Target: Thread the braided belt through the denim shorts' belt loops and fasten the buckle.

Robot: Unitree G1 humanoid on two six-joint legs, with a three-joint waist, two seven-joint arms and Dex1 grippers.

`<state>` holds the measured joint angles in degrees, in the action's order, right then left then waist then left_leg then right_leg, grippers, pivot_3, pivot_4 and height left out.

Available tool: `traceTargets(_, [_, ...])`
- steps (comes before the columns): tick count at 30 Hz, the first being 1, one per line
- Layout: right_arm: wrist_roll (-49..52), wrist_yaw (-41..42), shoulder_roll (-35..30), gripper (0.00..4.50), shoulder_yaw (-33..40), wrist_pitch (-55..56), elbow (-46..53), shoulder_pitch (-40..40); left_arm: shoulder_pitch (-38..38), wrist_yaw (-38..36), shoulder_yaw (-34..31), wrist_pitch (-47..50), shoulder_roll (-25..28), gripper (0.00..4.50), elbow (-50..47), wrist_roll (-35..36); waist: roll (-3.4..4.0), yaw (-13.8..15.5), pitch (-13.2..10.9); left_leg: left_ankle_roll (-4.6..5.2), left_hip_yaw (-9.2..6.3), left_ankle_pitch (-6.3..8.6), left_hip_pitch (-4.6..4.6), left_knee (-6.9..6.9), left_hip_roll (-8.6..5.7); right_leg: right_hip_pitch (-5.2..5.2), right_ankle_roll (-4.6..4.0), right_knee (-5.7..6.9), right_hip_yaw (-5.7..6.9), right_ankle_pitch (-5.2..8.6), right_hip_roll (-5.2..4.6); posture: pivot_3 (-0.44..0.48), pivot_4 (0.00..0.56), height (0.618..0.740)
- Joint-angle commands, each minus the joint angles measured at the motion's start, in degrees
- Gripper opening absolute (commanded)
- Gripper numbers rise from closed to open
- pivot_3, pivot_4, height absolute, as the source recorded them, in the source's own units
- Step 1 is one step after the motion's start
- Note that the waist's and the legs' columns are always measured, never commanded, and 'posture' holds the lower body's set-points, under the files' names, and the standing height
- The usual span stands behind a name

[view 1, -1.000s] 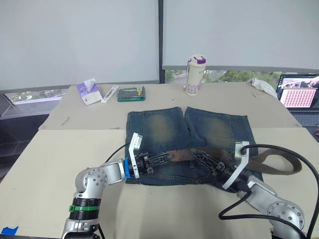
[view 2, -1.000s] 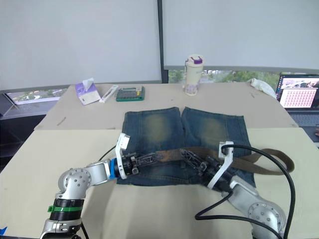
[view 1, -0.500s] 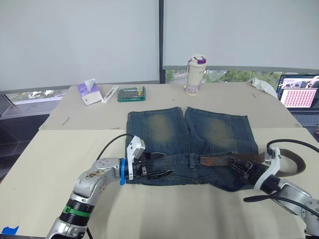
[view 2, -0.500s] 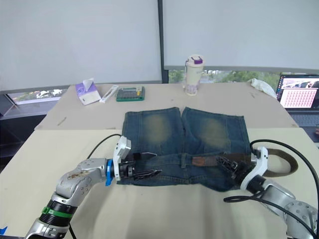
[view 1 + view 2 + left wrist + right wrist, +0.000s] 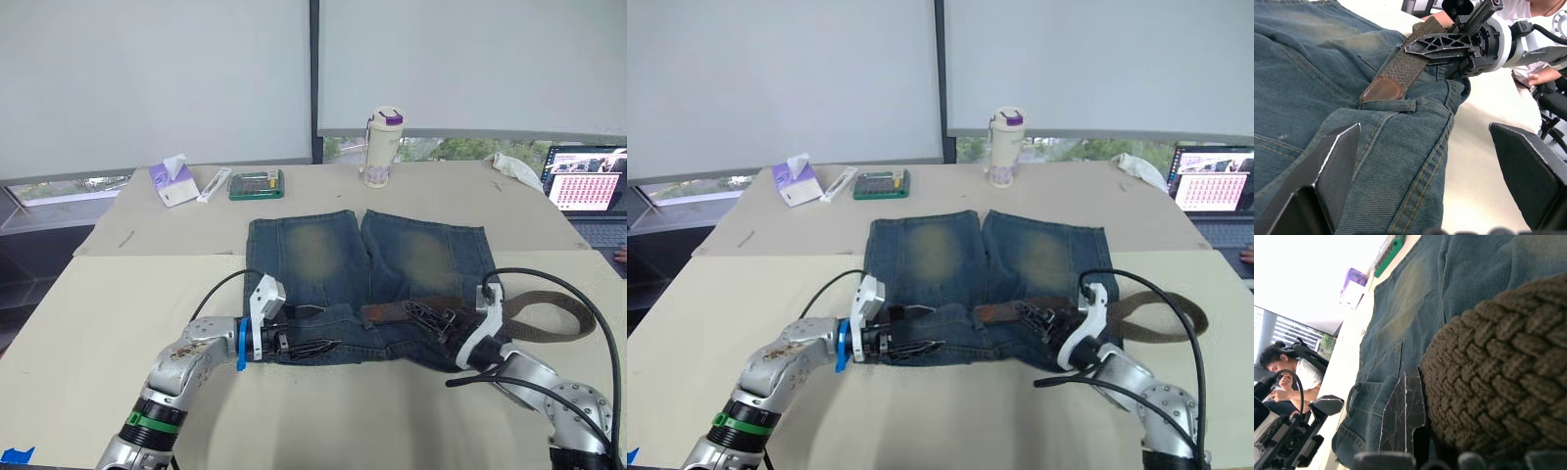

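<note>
Feeding that floppy belt [image 5: 421,311] needs you pinching the braid behind its stiff leather tip — right gripper [image 5: 438,320] clamps it mid-frame over the shorts [image 5: 323,250], left gripper [image 5: 313,330] wide open.

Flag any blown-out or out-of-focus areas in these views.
Right wrist view: the window blind behind the table is blown out white; the braided belt sits so close it looms soft. Left wrist view: the left gripper's own fingers and the denim shorts are sharp. Eye views: evenly lit, no glare.
</note>
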<state>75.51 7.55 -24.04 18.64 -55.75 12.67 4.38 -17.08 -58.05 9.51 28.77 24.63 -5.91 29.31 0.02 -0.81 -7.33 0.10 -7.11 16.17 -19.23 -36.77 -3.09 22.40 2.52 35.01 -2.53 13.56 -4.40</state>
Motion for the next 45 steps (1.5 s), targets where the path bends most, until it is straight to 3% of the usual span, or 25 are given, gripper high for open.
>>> traceTargets(1, [0.3,-0.5,1.9,0.00,-2.7,-0.8,1.7,1.2,-0.2,0.4,-1.3,-0.6,-0.2,4.47,-0.8,0.4,0.01,-0.3,0.0,0.00,0.00,0.00,0.01,0.00,0.02,0.00,0.00,0.00,0.00,0.00,0.02,0.000,0.150,0.740])
traceTargets(12, [8.1,-2.1,6.7,0.00,-0.6,0.7,2.0,2.0,-0.6,1.2,-1.7,-1.0,-0.9,4.47,1.4,0.0,0.02,-0.5,0.0,0.01,-0.04,0.00,0.02,0.08,0.04,0.06,-0.01,0.02,0.01,0.00,0.06,0.000,0.150,0.740])
traceTargets(17, [8.3,-3.0,3.9,0.00,-1.6,-0.5,2.1,1.1,-1.1,1.5,-2.0,-1.5,-1.3,4.47,3.2,-0.5,0.02,-0.2,0.0,0.01,-0.04,0.00,0.02,0.07,-0.01,0.06,0.00,0.01,0.01,0.00,0.02,0.000,0.150,0.740])
traceTargets(24, [1.8,1.3,-5.8,0.00,-2.9,-3.6,0.8,-1.3,-0.8,0.4,-1.7,-1.6,-0.8,4.47,2.5,-0.2,0.01,0.0,0.0,0.01,-0.02,0.00,-0.01,0.06,-0.04,0.04,0.01,-0.02,0.04,0.01,0.02,0.000,0.150,0.740])
traceTargets(31, [1.9,3.2,-9.6,0.00,-2.1,-5.8,-1.0,1.0,-0.6,-0.7,-0.6,-2.5,-0.6,4.47,1.8,-1.2,-0.01,0.0,0.0,0.01,0.02,0.00,-0.01,0.05,-0.05,0.01,0.02,-0.02,0.05,0.01,0.02,0.000,0.150,0.740])
traceTargets(45, [2.9,-2.7,-1.6,0.00,-5.6,-6.0,-0.2,6.1,0.4,0.8,-0.2,-3.3,-3.0,4.47,2.2,-1.5,-0.01,0.0,0.0,0.01,-0.05,0.00,-0.03,0.04,-0.02,0.03,0.01,-0.01,0.05,0.01,0.00,0.000,0.150,0.740])
